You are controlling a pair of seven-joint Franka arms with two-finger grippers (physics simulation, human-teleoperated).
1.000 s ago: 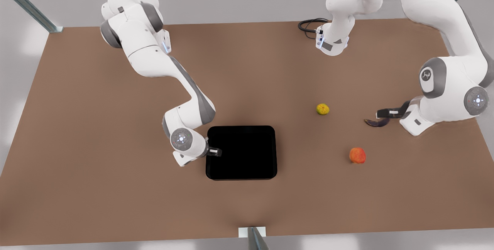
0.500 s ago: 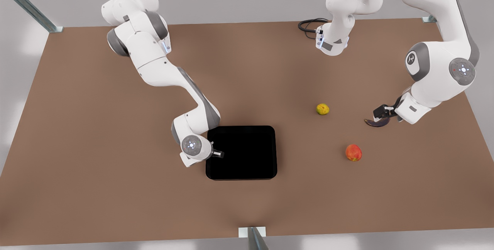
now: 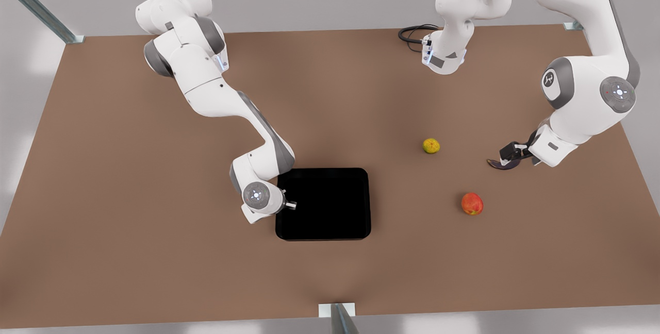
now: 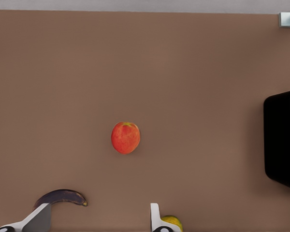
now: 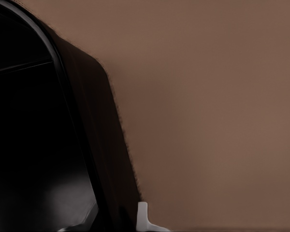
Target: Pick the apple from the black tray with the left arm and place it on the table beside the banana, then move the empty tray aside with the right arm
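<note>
Looking across the table point(image 3: 129, 179), we see the apple point(image 3: 472, 203) lying on the bare brown surface, near the banana point(image 3: 499, 165) and well apart from the empty black tray point(image 3: 324, 204). Our left gripper point(image 3: 511, 152) hangs over the banana at the front view's right, fingers spread wide and holding nothing. Our right gripper point(image 3: 290, 204) sits on the tray's rim at the front view's left, seemingly straddling it; we cannot tell how tightly it is closed.
</note>
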